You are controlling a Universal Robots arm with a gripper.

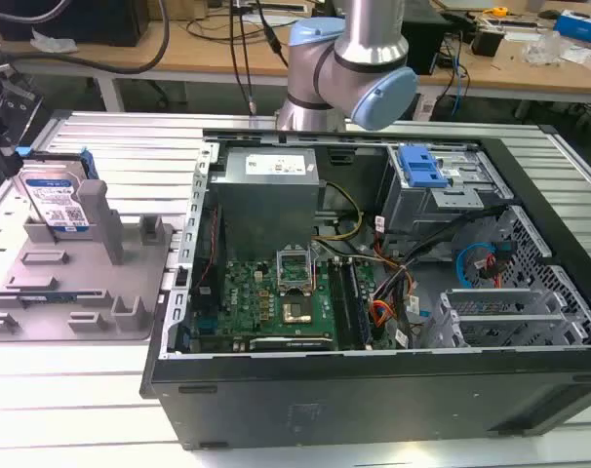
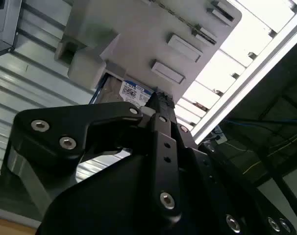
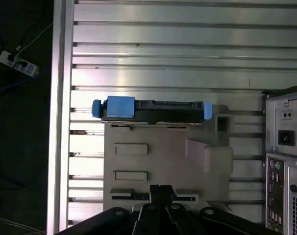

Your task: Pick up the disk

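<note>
The disk point(image 1: 54, 200) stands upright on edge in a slot at the far end of the grey moulded tray point(image 1: 71, 292), at the exterior view's left. Its white-and-blue label faces the camera. In the first wrist view I look down on the disk point(image 3: 153, 110) edge-on, with blue rails at both ends, resting on the tray point(image 3: 158, 156). My gripper point(image 3: 161, 190) hangs above the tray's other end, apart from the disk, its fingers shut together with nothing between them. The second wrist view shows the gripper point(image 2: 158, 100) in front of the disk's label point(image 2: 134, 93).
An open computer case point(image 1: 374, 292) lies beside the tray, with a blue drive caddy point(image 1: 420, 166) inside. Its rear panel point(image 3: 285, 147) stands close to the tray. The ribbed aluminium table point(image 3: 178, 44) ends at an edge point(image 3: 60, 122) near the disk.
</note>
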